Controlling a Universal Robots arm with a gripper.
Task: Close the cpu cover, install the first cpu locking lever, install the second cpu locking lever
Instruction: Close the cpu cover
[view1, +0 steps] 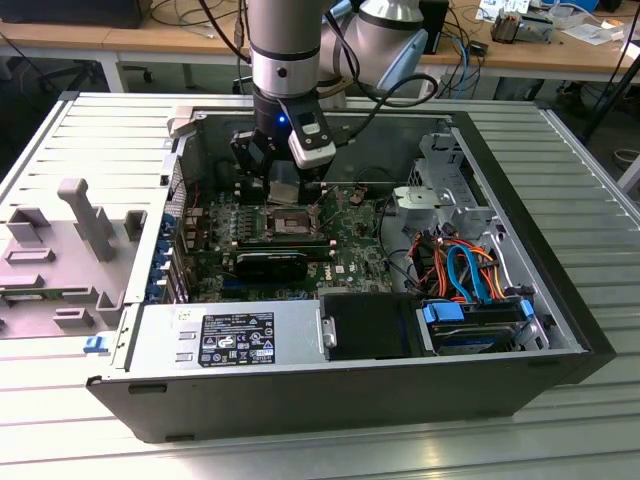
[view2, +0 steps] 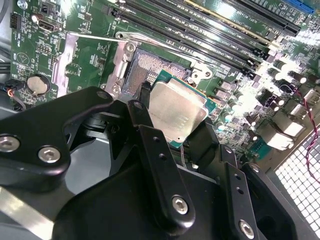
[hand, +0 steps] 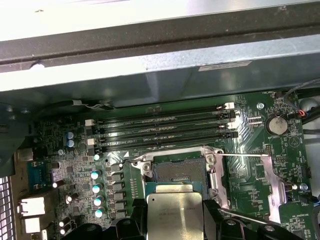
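In the exterior view, the gripper (view1: 283, 188) hangs inside the computer case (view1: 300, 400). The open socket (view1: 288, 222) sits just at its 6 o'clock.

In the second wrist view, the fingers (view2: 202, 142) are clamped on a shiny square chip (view2: 176, 111). The cpu cover (view2: 61, 70) lies flipped open between the socket and the round battery (view2: 37, 85).

In the first wrist view, the cpu cover (hand: 272, 192) lies flat beside the socket. It is on the battery side, apart from the gripper.

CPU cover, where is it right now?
In both wrist views the cpu cover lies open on the green board beside the empty socket, on the side nearer the coin battery.
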